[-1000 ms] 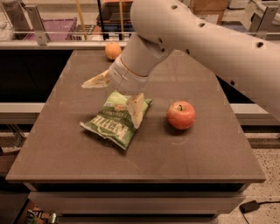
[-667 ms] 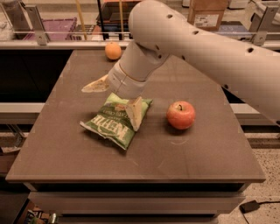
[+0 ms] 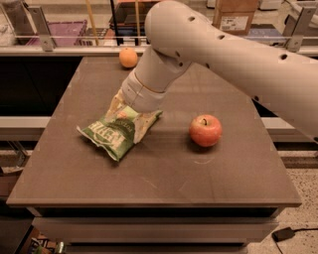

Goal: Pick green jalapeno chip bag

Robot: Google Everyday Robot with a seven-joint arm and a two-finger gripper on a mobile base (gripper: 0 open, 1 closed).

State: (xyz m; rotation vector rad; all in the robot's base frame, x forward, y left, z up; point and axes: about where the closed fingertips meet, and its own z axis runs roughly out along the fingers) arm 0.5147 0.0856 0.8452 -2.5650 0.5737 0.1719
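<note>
The green jalapeno chip bag (image 3: 115,135) lies left of the tabletop's (image 3: 164,178) middle, well inside the left edge. The gripper (image 3: 130,116) is down on its far end, but I cannot tell whether it is clenched or released. An apple (image 3: 205,130) sits right of centre and an orange (image 3: 128,57) by the far edge, both apart from the bag.

My pincer (image 3: 128,117) is at the green jalapeno chip bag (image 3: 112,138). I cannot read its white lettering. The cardboard box (image 3: 236,14) label is unreadable too.
</note>
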